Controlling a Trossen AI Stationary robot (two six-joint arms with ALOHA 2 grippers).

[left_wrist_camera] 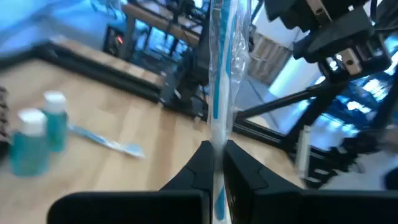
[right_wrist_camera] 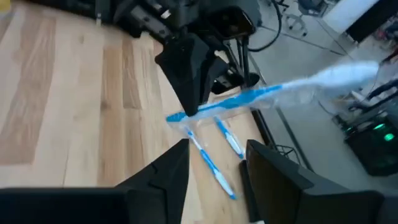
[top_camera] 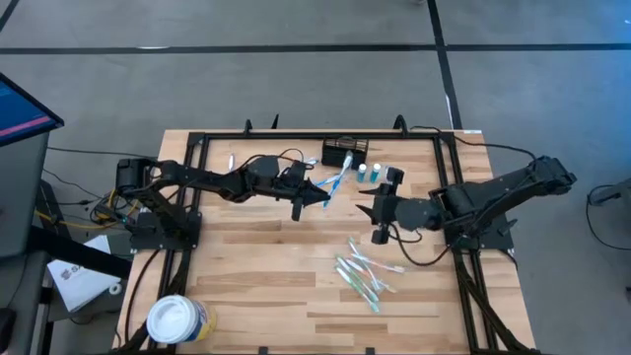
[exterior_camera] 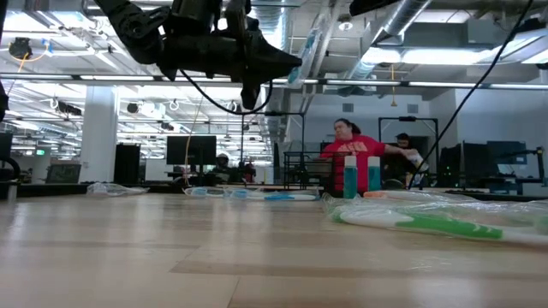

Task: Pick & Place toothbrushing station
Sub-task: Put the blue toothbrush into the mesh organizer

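My left gripper hangs above the table's middle, shut on a blue toothbrush in a clear wrapper. The left wrist view shows that toothbrush rising from between the fingers. My right gripper stands open just to the right of it, its fingers apart with nothing between them. The toothbrushing station, a small black mesh caddy, stands on the table at the far edge. Two wrapped blue toothbrushes lie flat on the table below the held one. My left gripper pinches the wrapped toothbrush near its lower end between its two fingers. A short stub sticks out past them. The fingers come about level from the table's left and lie across the brush. The brush is lifted clear, slanting up toward the far right.
Two small teal bottles with white caps stand right of the caddy. A heap of green wrapped toothbrushes lies near the right front. A round white tub sits at the near left corner. A black frame rims the table.
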